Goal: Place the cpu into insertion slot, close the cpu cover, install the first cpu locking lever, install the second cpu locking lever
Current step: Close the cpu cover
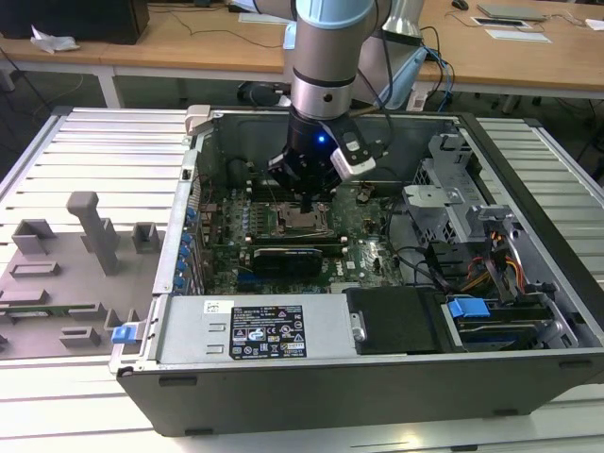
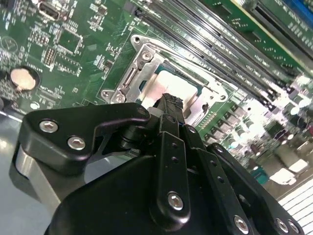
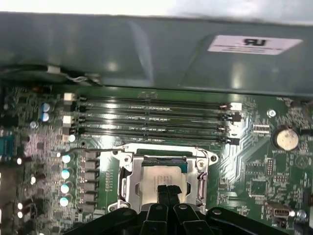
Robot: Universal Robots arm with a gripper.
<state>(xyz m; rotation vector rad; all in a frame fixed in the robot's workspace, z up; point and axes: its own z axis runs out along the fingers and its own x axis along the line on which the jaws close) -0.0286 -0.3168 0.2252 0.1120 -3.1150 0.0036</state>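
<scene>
Directly beneath the black gripper (image 3: 168, 190), whose fingers are closed together on nothing, the flat square silver-beige cpu (image 3: 154, 176) lies in the silver-framed socket (image 3: 128, 178). Risk, as judged: off-centre downward pressure from the tips could tilt the cpu and bend socket pins.
</scene>
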